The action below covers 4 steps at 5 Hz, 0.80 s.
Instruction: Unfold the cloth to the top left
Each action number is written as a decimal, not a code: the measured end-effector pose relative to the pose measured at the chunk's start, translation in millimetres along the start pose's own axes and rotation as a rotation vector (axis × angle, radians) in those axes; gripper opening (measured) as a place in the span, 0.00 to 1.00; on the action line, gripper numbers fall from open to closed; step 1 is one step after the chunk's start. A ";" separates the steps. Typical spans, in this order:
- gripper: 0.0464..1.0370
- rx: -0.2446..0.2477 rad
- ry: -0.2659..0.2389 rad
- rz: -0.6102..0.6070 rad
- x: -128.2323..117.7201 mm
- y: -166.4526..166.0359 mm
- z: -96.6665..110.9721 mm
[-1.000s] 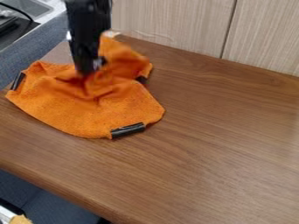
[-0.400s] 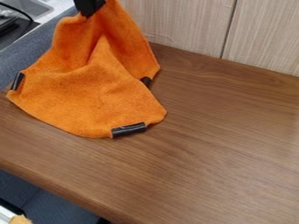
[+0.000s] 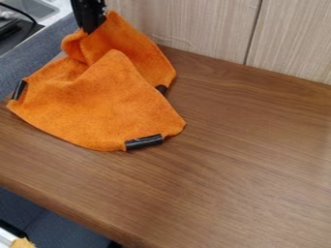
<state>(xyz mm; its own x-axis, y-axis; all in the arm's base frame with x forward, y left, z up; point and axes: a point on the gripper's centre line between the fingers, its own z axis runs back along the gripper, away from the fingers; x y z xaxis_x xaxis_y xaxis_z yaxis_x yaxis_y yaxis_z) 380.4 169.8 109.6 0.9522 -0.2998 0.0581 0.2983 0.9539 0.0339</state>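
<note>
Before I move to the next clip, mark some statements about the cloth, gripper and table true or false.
1. The gripper holds the orange cloth by its upper part. True.
2. The cloth lies completely flat. False: its upper part is raised, with a fold across it.
3. A black strip sits on the cloth's edge nearest the camera. True.
4. The gripper hangs over the right half of the wooden table. False: it is at the upper left of the view.
5. The cloth is blue. False: it is orange.

Soft, even light; faint sheen on tabletop (image 3: pixel 259 145) at right.
</note>
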 end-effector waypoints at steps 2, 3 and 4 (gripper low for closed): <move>0.03 0.061 -0.053 0.037 -7.2 17.2 -22.4; 0.13 0.062 -0.019 0.054 -9.9 20.1 -38.0; 0.36 0.070 0.012 0.069 -12.6 23.6 -44.9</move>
<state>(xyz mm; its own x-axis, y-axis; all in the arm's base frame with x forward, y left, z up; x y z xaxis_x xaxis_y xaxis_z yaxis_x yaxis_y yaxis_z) 378.4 196.8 64.9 0.9711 -0.2332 0.0510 0.2274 0.9687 0.0994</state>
